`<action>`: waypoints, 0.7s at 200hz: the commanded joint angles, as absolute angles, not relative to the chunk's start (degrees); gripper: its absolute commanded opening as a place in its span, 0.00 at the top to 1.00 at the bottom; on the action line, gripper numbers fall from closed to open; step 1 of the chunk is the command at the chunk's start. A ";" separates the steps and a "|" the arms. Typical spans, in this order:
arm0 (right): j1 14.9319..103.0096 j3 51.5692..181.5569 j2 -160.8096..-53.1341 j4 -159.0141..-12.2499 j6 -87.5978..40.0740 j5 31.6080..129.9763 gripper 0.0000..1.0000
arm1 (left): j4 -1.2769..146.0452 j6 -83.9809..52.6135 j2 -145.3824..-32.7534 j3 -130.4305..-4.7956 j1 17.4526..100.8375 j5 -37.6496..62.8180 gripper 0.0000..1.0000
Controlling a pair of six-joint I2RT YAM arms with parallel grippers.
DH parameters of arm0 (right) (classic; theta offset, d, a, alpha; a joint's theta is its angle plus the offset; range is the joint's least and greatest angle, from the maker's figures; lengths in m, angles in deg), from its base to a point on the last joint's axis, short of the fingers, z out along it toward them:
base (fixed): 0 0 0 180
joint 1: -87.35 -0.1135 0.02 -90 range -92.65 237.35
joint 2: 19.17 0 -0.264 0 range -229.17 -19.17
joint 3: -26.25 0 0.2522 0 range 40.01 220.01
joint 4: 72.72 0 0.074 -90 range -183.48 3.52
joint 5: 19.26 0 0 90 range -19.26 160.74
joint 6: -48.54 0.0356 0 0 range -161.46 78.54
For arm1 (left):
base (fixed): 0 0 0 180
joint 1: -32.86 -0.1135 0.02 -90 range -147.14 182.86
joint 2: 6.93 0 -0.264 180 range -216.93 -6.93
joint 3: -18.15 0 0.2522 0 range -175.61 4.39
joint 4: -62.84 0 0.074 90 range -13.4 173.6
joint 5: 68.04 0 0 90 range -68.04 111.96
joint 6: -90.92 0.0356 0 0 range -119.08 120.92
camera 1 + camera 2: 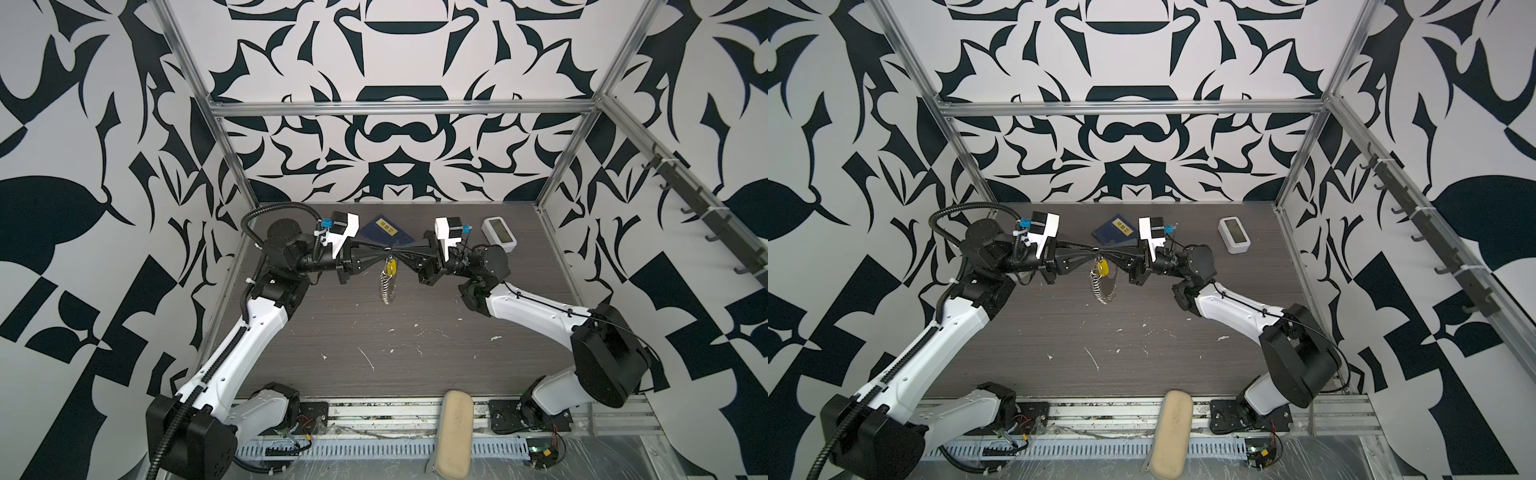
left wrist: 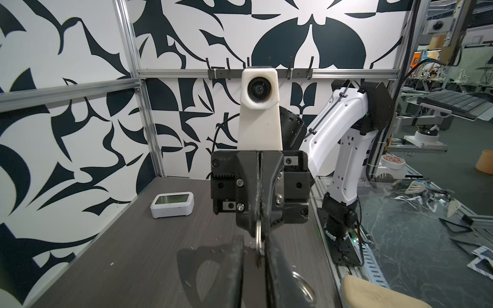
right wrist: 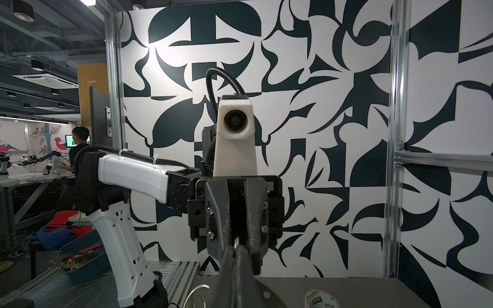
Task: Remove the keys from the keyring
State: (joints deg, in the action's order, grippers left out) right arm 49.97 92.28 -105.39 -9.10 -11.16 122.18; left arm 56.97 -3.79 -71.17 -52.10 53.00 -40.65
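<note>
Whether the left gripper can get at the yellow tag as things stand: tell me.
Probably not yet. The yellow tag hangs unblocked just below, but the left gripper is only part open and the right gripper is pinched on the silver ring above it.

Glossy yellow plastic on the keys [image 1: 390, 269] just below the matt black fingers [image 2: 246, 186]; shiny metal keyring [image 1: 386, 292], matt wood-grain table [image 1: 374, 340].
</note>
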 commanded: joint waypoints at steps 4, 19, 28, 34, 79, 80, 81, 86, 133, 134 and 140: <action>49.56 95.12 -103.90 -4.92 -10.44 122.07 1.00 | 57.49 -3.55 -70.71 -51.07 52.78 -40.45 0.82; 49.56 95.21 -103.90 -4.97 -10.44 122.08 1.00 | 57.60 -3.43 -70.56 -50.98 52.79 -40.36 0.82; 49.54 95.16 -103.90 -4.93 -10.50 122.10 1.00 | 57.75 -3.33 -70.56 -50.93 52.77 -40.27 0.83; 49.56 95.17 -103.90 -4.92 -10.44 122.09 1.00 | 57.84 -3.24 -70.49 -50.84 52.76 -40.27 0.83; 49.56 95.12 -103.64 -4.99 -10.48 122.07 1.00 | 58.14 -2.93 -69.85 -50.18 52.74 -39.41 0.77; 49.56 95.12 -103.63 -4.95 -10.46 122.07 1.00 | 58.14 -2.94 -69.85 -50.19 52.73 -39.40 0.77; 49.56 95.12 -103.63 -4.94 -10.45 122.07 1.00 | 58.10 -2.90 -69.85 -50.15 52.72 -39.40 0.77; 49.56 95.07 -103.63 -4.99 -10.45 122.07 1.00 | 58.13 -2.91 -69.85 -50.19 52.72 -39.45 0.77; 49.56 94.94 -103.59 -4.92 -10.44 121.98 1.00 | 58.61 -2.85 -69.98 -50.70 52.80 -39.32 0.78; 49.56 94.94 -103.57 -4.96 -10.44 121.98 1.00 | 58.60 -2.81 -70.00 -50.71 52.80 -39.31 0.78; 49.54 94.92 -103.48 -4.92 -10.48 122.00 1.00 | 58.75 -2.81 -70.03 -50.77 52.75 -39.32 0.77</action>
State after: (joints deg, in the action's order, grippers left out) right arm 49.97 92.28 -105.39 -9.60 -11.16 122.55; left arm 57.36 -3.11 -70.63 -51.31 53.00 -39.74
